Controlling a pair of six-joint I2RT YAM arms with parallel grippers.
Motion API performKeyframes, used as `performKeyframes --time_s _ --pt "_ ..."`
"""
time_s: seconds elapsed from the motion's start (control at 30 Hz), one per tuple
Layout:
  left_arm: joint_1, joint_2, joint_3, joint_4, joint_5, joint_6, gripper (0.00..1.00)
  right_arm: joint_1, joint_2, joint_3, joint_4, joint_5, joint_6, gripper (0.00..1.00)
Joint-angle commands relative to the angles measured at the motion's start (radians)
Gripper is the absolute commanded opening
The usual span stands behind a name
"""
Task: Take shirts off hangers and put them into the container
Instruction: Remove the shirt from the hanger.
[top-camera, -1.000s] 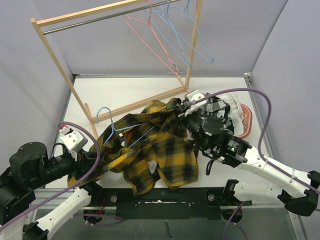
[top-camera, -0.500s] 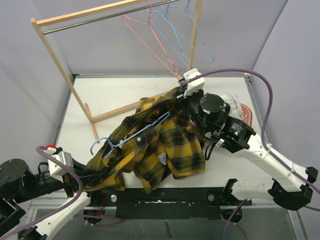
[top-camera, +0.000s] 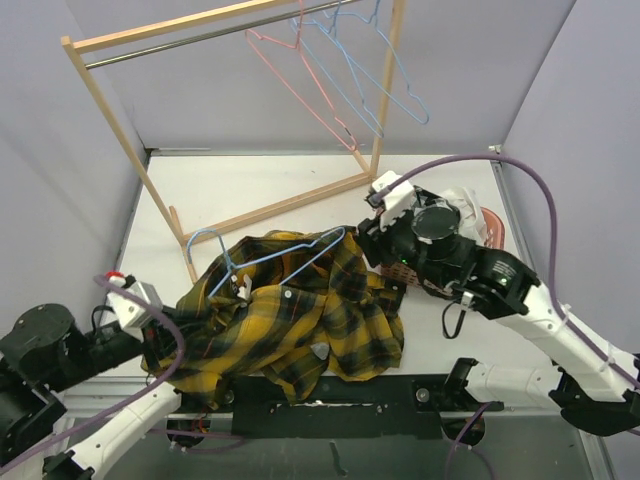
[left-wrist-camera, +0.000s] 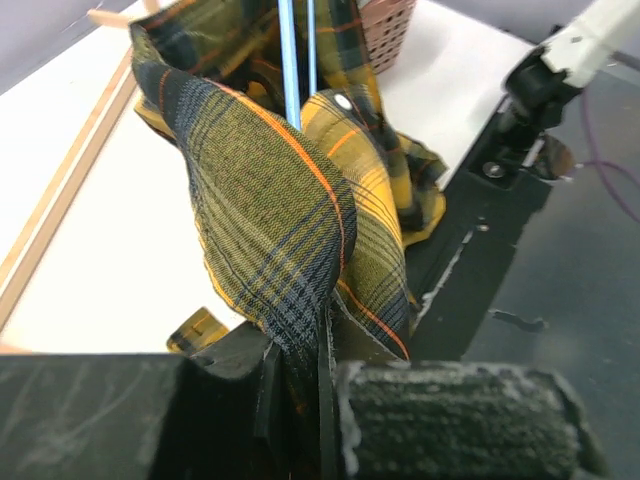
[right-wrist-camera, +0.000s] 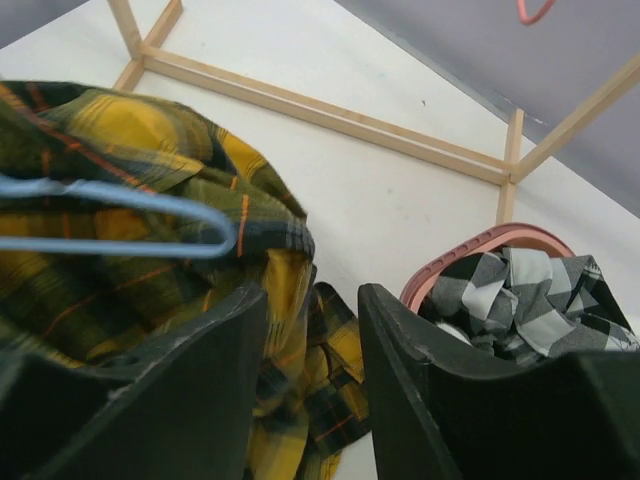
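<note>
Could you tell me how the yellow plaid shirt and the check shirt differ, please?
The yellow plaid shirt is held up over the table; the check shirt sits bunched in the pink basket. The plaid shirt bears a blue hanger and is pinched by the left tool; the check shirt has neither. Both are patterned.

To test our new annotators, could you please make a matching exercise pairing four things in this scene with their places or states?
1 plaid shirt
2 pink basket
3 pink-red hanger
4 left gripper

A hanging on the rail
B shut on the plaid shirt
C holds a check shirt
D held up over the table

Pairs: 1-D, 2-C, 3-A, 4-B.
</note>
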Motion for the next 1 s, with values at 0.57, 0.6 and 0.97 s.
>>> performKeyframes --time_s 0.57,0.6,0.97 --pt "-0.004 0.156 -0.074 0.275 0.357 0.138 0.0 -0.007 -0.137 0.158 -0.416 -0.45 -0.135 0.67" --pt "-0.004 0.152 -0.067 0.267 0.383 0.141 0.0 -0.007 -0.134 0.155 -0.413 -0.45 -0.142 0.67" --pt "-0.004 0.16 -0.051 0.233 0.466 0.143 0.0 -0.006 -0.131 0.145 -0.402 -0.566 -0.177 0.62"
